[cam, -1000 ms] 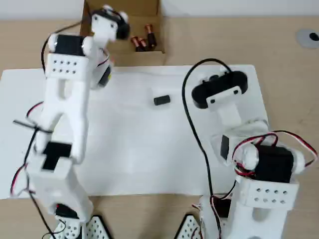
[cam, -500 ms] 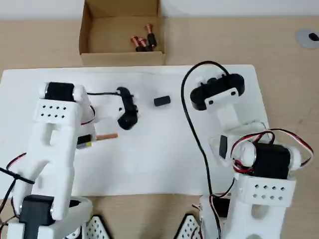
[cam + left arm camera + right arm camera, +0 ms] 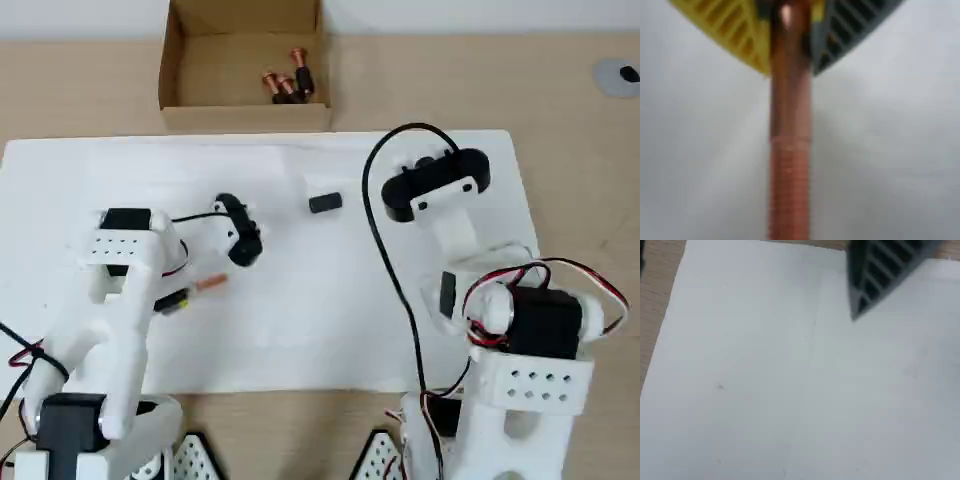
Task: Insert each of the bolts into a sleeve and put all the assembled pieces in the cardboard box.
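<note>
My left gripper (image 3: 183, 296) is low over the left part of the white mat (image 3: 300, 320), shut on a copper bolt (image 3: 210, 285). In the left wrist view the bolt (image 3: 789, 165) sticks out from between the yellow and dark fingers, threaded end outward. A black sleeve (image 3: 324, 203) lies alone on the mat, to the right of and farther back than the bolt. My right gripper (image 3: 437, 183) hangs over the mat's right part, right of the sleeve, with nothing seen in it. The cardboard box (image 3: 180, 70) stands behind the mat with assembled pieces (image 3: 286, 82) in its right corner.
Black cables loop from the right arm (image 3: 530, 340) across the right part of the mat. The wooden table (image 3: 500, 80) surrounds the mat, and a small round fitting (image 3: 618, 75) sits at the far right. The mat between the two arms is bare but for the black sleeve.
The left arm swung back from over the box to the left part of the mat and sank a little toward the front, with the bolt in its gripper. The right arm kept still.
</note>
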### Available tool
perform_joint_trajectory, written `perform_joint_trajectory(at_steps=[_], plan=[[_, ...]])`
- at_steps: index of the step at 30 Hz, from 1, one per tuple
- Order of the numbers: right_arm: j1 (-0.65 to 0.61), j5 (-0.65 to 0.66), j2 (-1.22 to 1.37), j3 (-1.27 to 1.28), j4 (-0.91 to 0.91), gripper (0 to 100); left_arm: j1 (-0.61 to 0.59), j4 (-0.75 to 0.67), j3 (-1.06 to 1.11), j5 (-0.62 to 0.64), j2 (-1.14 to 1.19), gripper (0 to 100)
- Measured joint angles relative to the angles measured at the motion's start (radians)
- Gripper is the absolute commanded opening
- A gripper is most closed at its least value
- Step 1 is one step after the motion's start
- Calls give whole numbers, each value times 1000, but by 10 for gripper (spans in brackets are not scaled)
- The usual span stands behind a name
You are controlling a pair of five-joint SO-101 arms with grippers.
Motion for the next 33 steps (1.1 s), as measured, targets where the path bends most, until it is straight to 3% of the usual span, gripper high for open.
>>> perform_joint_trajectory(at_steps=[9, 13, 18, 27, 29, 33], plan=[[0, 0, 0, 0, 0, 325, 0, -35, 5, 124, 0, 216], [0, 0, 0, 0, 0, 325, 0, -35, -55, 278, 0, 224], [0, 0, 0, 0, 0, 325, 0, 101, -279, 707, 0, 191], [0, 0, 0, 0, 0, 325, -107, 296, -391, 1792, 0, 178], [0, 0, 0, 0, 0, 325, -107, 307, -391, 1916, 0, 178], [0, 0, 0, 0, 0, 325, -107, 315, -385, 2001, 2, 179]])
